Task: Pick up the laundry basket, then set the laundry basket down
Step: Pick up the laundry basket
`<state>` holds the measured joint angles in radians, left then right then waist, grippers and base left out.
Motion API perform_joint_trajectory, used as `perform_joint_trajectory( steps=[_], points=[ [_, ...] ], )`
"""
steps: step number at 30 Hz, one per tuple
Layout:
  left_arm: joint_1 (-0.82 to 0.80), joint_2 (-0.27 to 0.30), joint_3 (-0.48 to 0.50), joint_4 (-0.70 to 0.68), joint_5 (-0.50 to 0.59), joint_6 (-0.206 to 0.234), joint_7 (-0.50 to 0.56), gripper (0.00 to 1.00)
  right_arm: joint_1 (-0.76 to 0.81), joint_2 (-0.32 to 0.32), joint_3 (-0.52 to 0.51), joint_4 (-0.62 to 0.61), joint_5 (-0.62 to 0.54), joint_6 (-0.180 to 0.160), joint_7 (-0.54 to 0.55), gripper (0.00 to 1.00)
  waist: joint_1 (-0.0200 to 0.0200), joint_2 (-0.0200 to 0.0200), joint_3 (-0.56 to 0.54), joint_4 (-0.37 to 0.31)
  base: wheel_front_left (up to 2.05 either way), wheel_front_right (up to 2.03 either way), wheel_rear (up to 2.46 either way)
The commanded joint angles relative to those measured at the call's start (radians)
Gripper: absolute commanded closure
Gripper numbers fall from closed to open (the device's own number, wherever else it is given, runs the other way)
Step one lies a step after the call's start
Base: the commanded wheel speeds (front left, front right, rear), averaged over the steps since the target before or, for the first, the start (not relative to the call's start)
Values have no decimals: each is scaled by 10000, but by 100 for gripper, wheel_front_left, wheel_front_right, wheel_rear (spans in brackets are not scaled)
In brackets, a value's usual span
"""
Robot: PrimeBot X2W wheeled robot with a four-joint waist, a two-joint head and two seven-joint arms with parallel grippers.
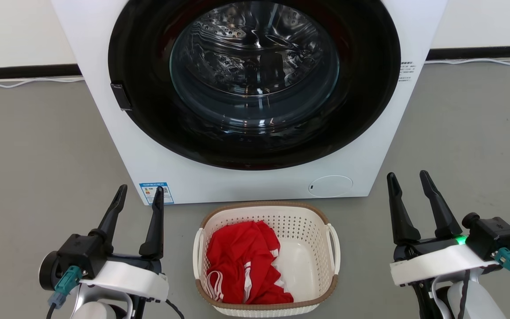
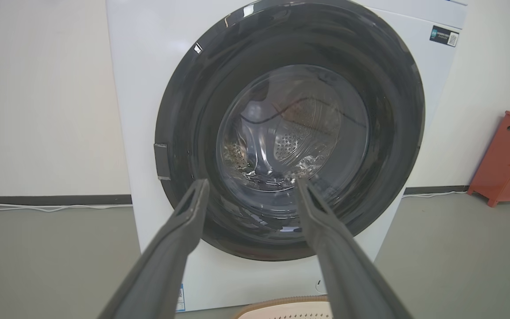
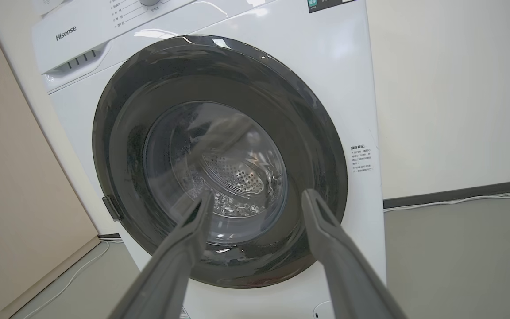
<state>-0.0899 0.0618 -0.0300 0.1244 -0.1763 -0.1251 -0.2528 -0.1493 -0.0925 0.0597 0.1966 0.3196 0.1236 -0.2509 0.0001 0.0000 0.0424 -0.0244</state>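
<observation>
While the laundry basket (image 1: 301, 227) stands on the grey floor (image 1: 29, 155) directly in front of the washing machine (image 1: 237, 177), both grippers are clear of it. The basket is centred between the two arms, its far rim close to the base of the machine and its near rim toward the robot. A red garment (image 1: 241, 261) with white trim lies in the left half of the basket; the right half of its bottom is bare. The left gripper (image 1: 141, 189) is to the left of the basket, apart from the white left handle (image 1: 198, 252), with its fingers spread wide and pointing toward the machine — nothing is between them. The right gripper (image 1: 407, 175) is to the right, somewhat farther from the right handle (image 1: 334, 248), likewise spread wide and holding nothing. In the left wrist view, the basket's brown rim shows at the lower edge, between the two fingers. Both wrist views face the machine's round glass door.
</observation>
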Motion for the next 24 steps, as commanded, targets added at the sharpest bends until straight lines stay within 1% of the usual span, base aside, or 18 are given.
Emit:
perform_joint_trajectory(
  steps=[1,8,14,24],
  points=[
    [-517,68,327,-228,-57,-56,-90,0,-415,-53,188,-220,-30,71,-109,0,0,0,27,-1,0,0,0],
    [-672,63,310,-112,-140,-56,-90,0,-497,-43,156,-183,-24,71,-109,0,0,0,338,-25,0,0,0],
    [-970,88,162,237,-246,-56,-90,0,-653,-170,66,262,36,71,-109,0,0,0,793,-41,0,0,0],
    [-1861,247,-101,1026,-480,-56,-90,0,-1339,-309,7,837,99,71,-109,0,0,0,1978,-77,0,0,0]
  ],
)
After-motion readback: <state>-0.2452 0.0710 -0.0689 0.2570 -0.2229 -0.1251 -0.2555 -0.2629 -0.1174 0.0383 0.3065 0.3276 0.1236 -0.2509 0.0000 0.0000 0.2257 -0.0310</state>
